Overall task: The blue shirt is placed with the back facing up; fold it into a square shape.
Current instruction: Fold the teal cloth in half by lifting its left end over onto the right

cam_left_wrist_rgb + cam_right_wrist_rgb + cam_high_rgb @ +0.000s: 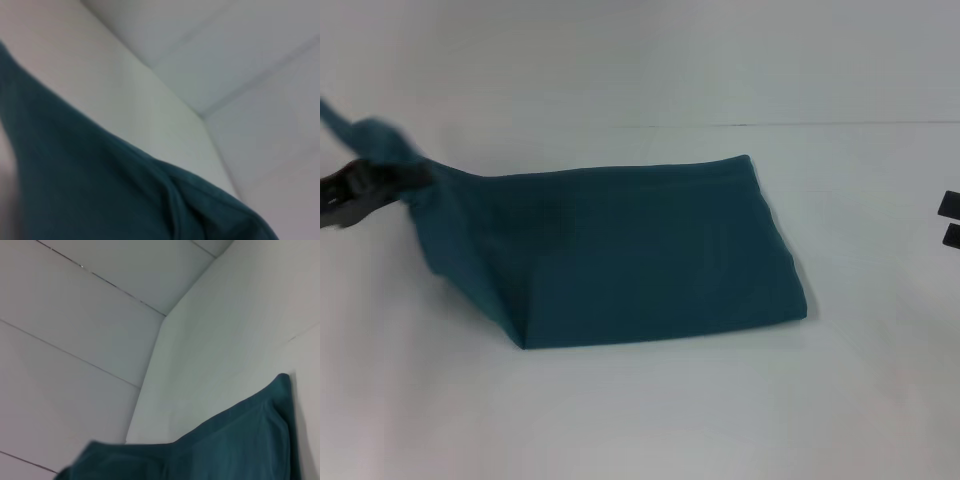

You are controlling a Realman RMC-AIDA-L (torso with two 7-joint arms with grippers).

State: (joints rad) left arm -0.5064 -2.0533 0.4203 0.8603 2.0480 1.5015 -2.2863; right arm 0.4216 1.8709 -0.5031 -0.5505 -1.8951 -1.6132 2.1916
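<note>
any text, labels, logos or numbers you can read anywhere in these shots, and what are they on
None can be read in any view.
The blue shirt shows only plain fabric, no print or tag.
The white table carries no marks.
The left gripper, holding the shirt's lifted left end, and the right gripper, at the table's right edge, show no label.

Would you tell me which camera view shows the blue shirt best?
The head view: the whole blue shirt lies partly folded, its left end lifted by the left gripper. The wrist views show only partial cloth.
</note>
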